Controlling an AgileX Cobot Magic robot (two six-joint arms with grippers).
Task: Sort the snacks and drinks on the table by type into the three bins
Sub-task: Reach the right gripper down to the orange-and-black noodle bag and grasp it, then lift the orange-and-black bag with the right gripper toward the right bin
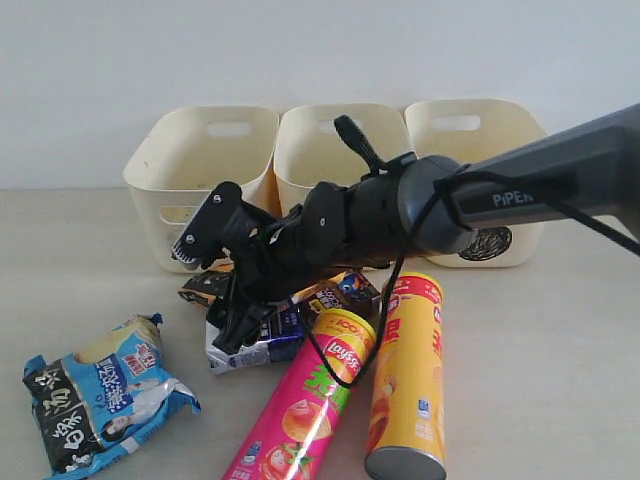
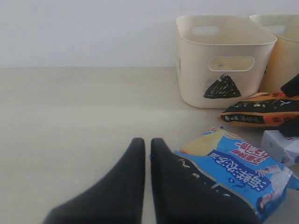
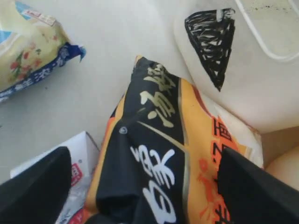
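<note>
While the crinkly blue-white-black snack bag (image 1: 100, 395) lies flat at the left of the pale table (image 1: 540, 340), the left claw (image 2: 145, 142) sits clenched well above the tabletop, gripping nothing. Three cream plastic bins (image 1: 200, 165) line the back. Mid-table, the right claw (image 3: 145, 156) is spread wide, straddling the orange-black crinkly bag (image 3: 159, 102) by the triangle-marked bin (image 2: 196, 70), not pinching it. Its black arm (image 1: 400, 210) hides most of the small drink cartons (image 1: 250, 345), so they're hard to make out. Further right lie the tall pink chip tube (image 1: 300, 410), cut off at the bottom edge, and the yellow-orange chip tube (image 1: 410, 380).
</note>
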